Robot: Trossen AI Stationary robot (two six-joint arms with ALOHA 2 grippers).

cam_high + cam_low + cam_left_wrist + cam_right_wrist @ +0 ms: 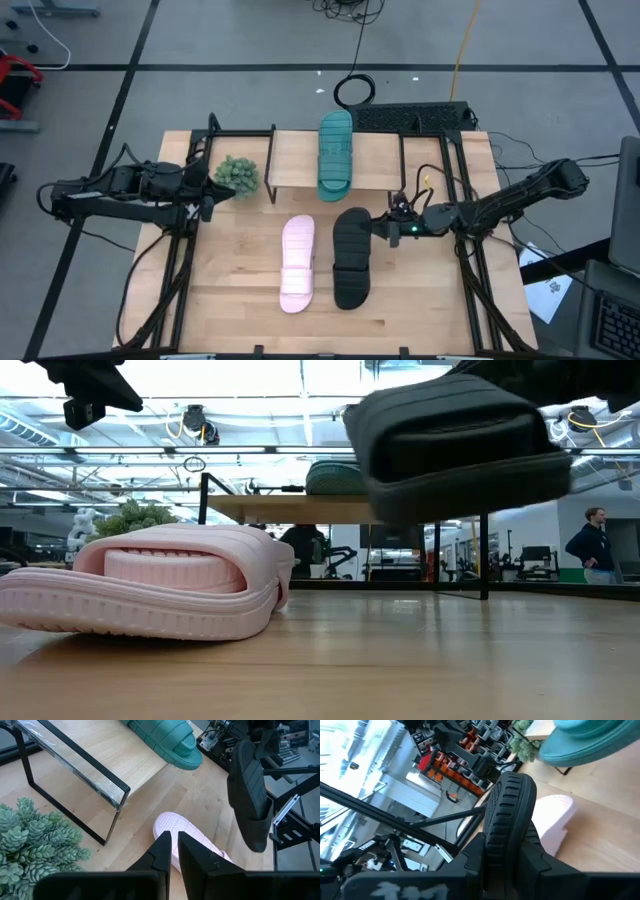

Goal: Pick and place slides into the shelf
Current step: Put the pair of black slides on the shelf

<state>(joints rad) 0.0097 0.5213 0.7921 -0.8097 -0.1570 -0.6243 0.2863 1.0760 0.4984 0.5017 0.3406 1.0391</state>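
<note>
The right gripper is clamping the black slide by its edge, holding it lifted off the tabletop in front of the shelf. The teal slide is lying on the shelf's plank. The pink slide is resting on the tabletop beside the black one. The left gripper is waiting near the plant, fingers nearly closed, holding nothing.

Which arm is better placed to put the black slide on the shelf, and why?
The right. Its gripper is already shut on the black slide, lifted clear of the table beside the shelf. The left gripper holds nothing and sits by the plant.
</note>
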